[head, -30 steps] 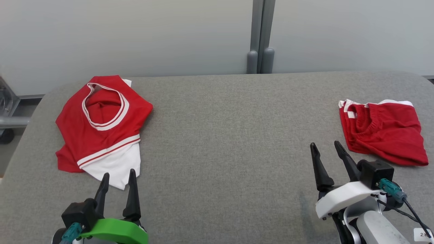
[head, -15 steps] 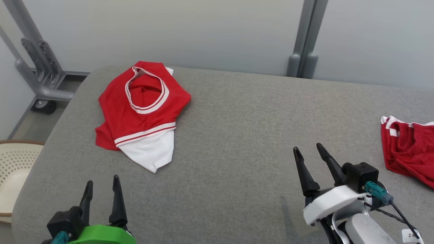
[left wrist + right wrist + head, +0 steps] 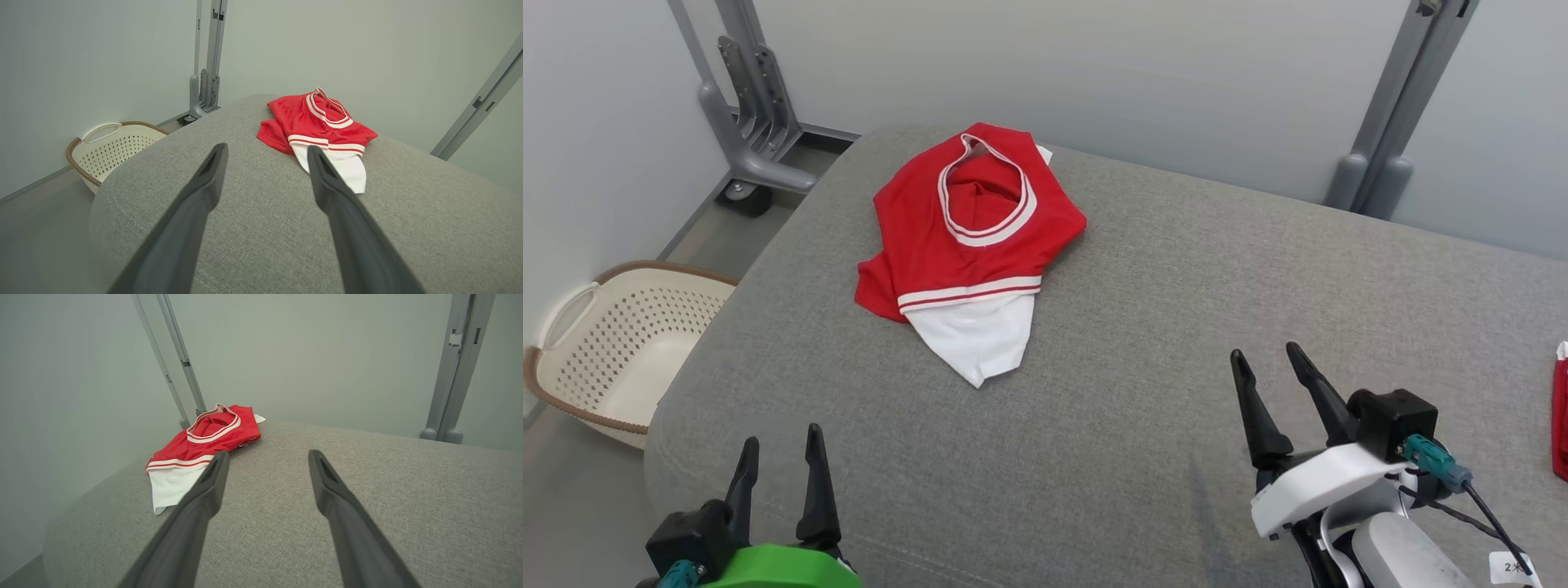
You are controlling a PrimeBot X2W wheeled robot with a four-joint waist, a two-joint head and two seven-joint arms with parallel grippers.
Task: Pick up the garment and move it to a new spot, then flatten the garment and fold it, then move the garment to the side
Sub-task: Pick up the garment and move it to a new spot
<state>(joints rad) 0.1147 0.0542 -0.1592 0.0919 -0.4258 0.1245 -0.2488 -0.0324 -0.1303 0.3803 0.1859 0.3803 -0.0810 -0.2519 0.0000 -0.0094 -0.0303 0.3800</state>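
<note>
1. Head view: the garment [image 3: 970, 237], a red jersey with white-striped trim and a white panel, lies crumpled on the far left part of the grey padded tabletop [image 3: 1143, 392], well apart from both pincers.
2. The left pincer [image 3: 781, 437] and the right pincer [image 3: 1264, 351] hover at the near side, fingers spread, holding nothing.
3. By its look, the garment is light, limp and probably slick. It should sag and bunch when lifted rather than keep its shape.
4. The best holds are likely the striped band or the rim of the striped opening, where the cloth is doubled. The white point nearest the pincers is the easiest to reach.
</note>
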